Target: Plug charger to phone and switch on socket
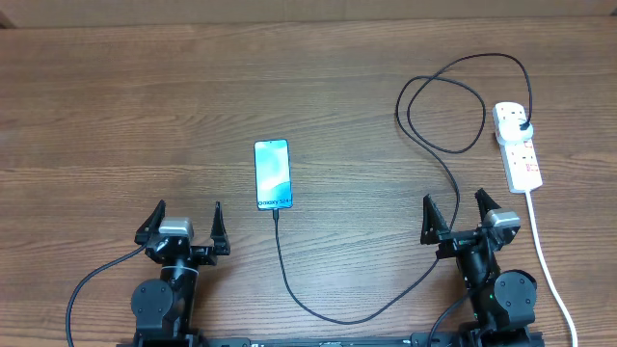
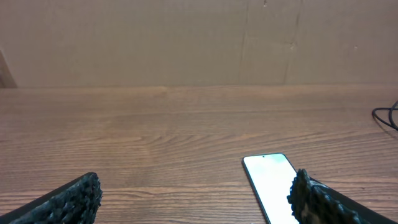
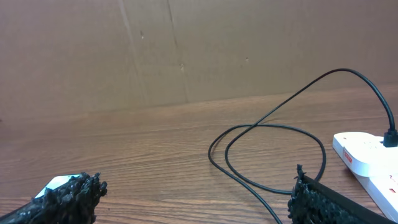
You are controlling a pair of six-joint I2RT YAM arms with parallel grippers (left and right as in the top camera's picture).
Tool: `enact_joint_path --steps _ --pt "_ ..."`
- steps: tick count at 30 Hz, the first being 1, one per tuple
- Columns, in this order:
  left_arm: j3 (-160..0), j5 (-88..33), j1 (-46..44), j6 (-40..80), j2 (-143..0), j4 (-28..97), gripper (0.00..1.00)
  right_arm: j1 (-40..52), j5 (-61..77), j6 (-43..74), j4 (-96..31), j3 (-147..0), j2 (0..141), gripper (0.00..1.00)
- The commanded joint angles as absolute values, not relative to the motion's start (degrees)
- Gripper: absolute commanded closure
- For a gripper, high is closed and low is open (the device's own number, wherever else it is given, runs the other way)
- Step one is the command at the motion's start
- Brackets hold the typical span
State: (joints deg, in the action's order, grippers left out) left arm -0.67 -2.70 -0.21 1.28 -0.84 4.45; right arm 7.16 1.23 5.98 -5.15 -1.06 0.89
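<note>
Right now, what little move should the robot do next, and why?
Likely reach the right gripper toward the socket to press its switch. The charger already seems to meet the phone at its bottom edge, and its plug sits in the socket. The left gripper is open and empty too, but the right is nearer.

Black charger (image 1: 424, 280), light-blue-screened phone (image 1: 273, 174), white red-marked socket (image 1: 518, 146), brown wood-grain table (image 1: 145, 125).

We log this as a robotics lab bench. A left arm (image 1: 162, 289) and a right arm (image 1: 503, 287) sit at the near edge of a wood-grain table (image 1: 116, 116). Plain brown cardboard panels (image 2: 186, 43), seams showing, screen its far side.
</note>
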Motion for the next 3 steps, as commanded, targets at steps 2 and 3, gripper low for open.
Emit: enact_joint_path --steps 2,3 --pt "-0.27 -2.07 0.36 0.38 -0.25 4.4 0.0 7.33 1.32 6.11 -4.78 -0.45 0.27 0.0" --pt "-0.27 -2.07 0.36 0.38 -0.25 4.43 0.0 7.33 1.32 6.11 -4.78 -0.45 0.27 0.0"
